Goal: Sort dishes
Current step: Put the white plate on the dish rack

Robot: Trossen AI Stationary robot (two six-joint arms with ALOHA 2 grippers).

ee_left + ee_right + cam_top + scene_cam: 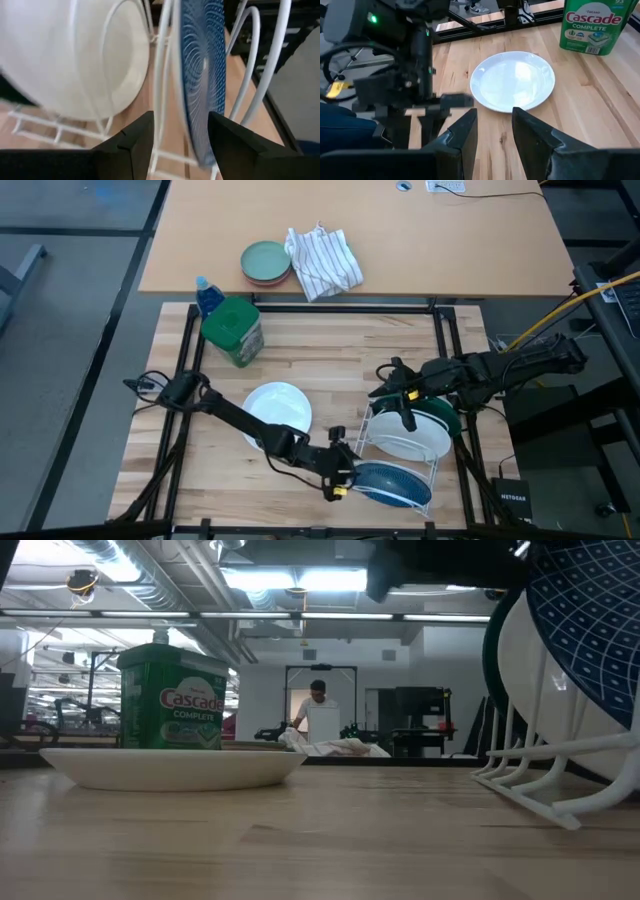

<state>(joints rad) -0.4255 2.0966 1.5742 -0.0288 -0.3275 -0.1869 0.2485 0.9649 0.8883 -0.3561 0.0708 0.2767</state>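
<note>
The blue patterned plate stands on edge in the near slot of the white wire rack. Behind it stand a white plate and the dark green plate. A second white plate lies flat on the table. My left gripper is open, slanting down, just left of the blue plate's rim. In the left wrist view a rack wire and the blue plate stand just beyond the fingers. My right gripper is open and empty over the rack's far left corner, and its wrist view shows the flat plate.
A green-lidded Cascade jar stands at the far left of the table, with a blue bottle behind it. On the desk beyond lie a pale green dish on a pinkish one and a striped cloth. A person shows far off in the room.
</note>
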